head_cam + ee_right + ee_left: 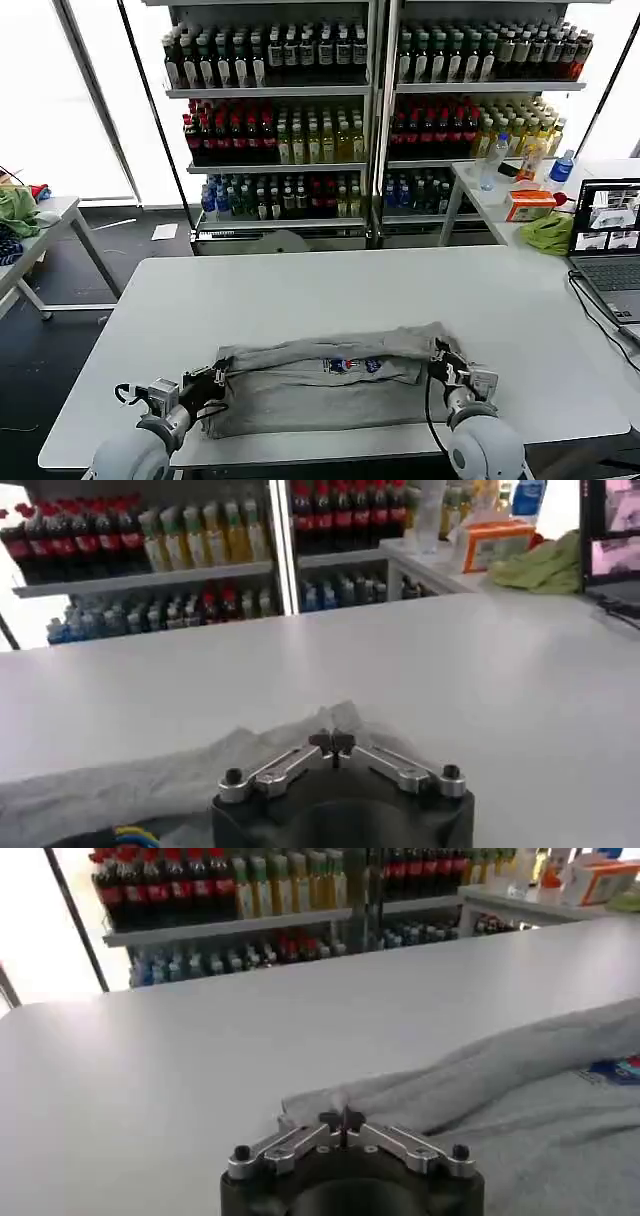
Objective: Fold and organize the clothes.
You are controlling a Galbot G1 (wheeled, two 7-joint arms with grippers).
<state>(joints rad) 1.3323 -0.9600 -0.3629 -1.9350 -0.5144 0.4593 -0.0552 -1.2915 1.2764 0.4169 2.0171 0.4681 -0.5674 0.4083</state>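
A light grey shirt (320, 385) lies across the near part of the white table (330, 290), its far long edge folded over toward me. A small multicoloured print (347, 365) shows near its middle. My left gripper (213, 381) is at the shirt's left end, shut on the cloth edge. In the left wrist view the fingertips (342, 1118) meet on a raised corner of the shirt (520, 1098). My right gripper (442, 361) is at the right end, shut on a bunched fold. The right wrist view shows that gripper (331, 743) pinching the shirt (150, 780).
An open laptop (610, 250) with its cable sits on the table's right edge. On a side table behind it are a bunched green cloth (548, 232) and an orange box (530, 205). Bottle shelves (280, 110) stand at the back. Another table (40, 225) is at the left.
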